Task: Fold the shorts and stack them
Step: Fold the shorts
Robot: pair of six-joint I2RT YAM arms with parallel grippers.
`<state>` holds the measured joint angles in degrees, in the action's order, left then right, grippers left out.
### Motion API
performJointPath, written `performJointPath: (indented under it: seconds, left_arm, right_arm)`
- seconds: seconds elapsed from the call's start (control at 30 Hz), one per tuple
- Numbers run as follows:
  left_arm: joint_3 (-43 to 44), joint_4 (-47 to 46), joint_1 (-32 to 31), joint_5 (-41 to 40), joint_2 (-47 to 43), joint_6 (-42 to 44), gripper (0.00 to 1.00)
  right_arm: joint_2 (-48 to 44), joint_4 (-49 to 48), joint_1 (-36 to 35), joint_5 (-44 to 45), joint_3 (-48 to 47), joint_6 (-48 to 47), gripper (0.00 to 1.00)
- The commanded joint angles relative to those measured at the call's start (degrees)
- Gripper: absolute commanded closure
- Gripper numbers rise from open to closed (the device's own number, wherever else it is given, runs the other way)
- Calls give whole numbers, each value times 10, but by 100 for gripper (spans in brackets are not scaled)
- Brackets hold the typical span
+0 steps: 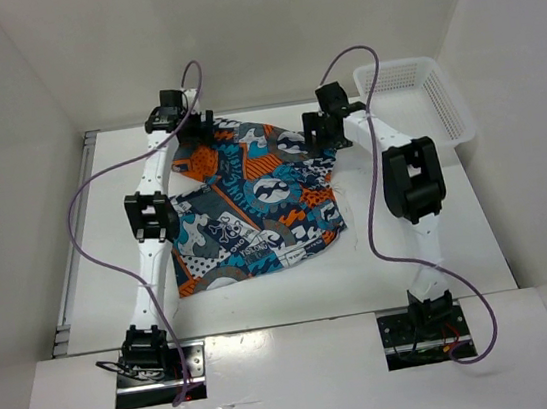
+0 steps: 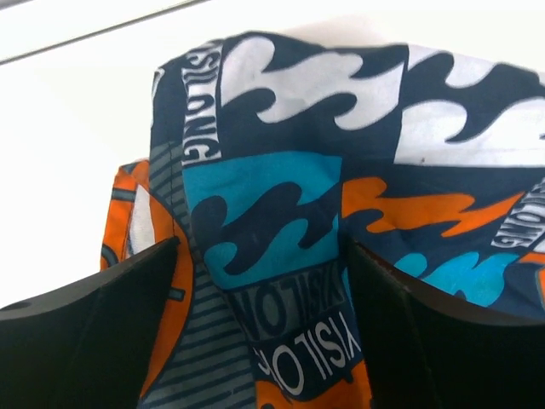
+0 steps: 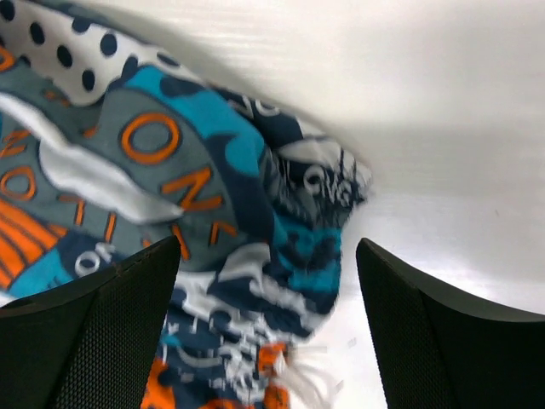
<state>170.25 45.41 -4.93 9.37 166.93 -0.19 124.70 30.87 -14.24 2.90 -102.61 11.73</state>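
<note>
White desk (image 1: 440, 243): flat top, carries all the items. Soft printed shorts (image 1: 254, 207): teal, orange, white, grey and black patchwork, lying rumpled at the middle of the desk between both arms. White plastic mesh basket (image 1: 411, 96): far right corner, apart from the shorts. Left gripper (image 1: 202, 133): at the shorts' far left edge, jaws spread, a raised fold of cloth between them. Right gripper (image 1: 317, 136): at the shorts' far right edge, jaws spread over a bunched hem.
</note>
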Motion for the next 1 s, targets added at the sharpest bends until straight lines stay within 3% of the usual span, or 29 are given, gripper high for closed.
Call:
performJointPath:
  seconds: [0.0,0.07,0.2,0.47,0.57,0.63,0.67,0.7,0.73,0.77,0.83,0.87,0.9,0.93,0.97]
  left_arm:
    - [24,20,3,33,1,2,9]
    - [51,26,-3,33,-13,2,0]
    - [87,48,-3,14,-45,2,0]
    - [95,53,10,-49,-189,2,0]
    - [95,102,4,-34,-243,2,0]
    - [95,206,-10,-12,-260,2,0]
    - [95,290,-10,-1,-273,2,0]
    - [90,291,-10,-6,-282,2,0]
    - [41,291,-15,-25,-309,2,0]
    - [-107,291,-15,-20,-382,2,0]
    - [-297,261,-34,-27,-474,2,0]
    - [-408,191,-72,-44,-585,2,0]
    - [-639,150,-98,-95,-646,2,0]
    - [-748,108,-124,-121,-705,2,0]
    - [-843,28,-180,-143,-821,2,0]
  right_arm:
    - [43,-25,-3,14,-40,2,11]
    - [71,-25,-3,3,-68,-11,10]
    - [78,-25,-3,-3,-90,-16,10]
    - [-72,-36,-3,8,-8,-82,7]
    - [-148,-36,-3,-30,42,-185,6]
    - [-199,-3,-17,-60,89,-262,6]
    - [-214,15,-25,-82,105,-355,6]
    - [-229,37,-36,-83,120,-402,6]
    - [-266,63,-60,-83,163,-444,6]
    - [-287,63,-74,-68,189,-485,6]
    - [-335,40,-102,-42,281,-585,9]
    - [-378,35,-127,-34,309,-614,11]
    - [-395,35,-139,-27,349,-655,13]
    - [-408,35,-148,-27,363,-665,14]
    - [-425,55,-163,-32,370,-665,14]
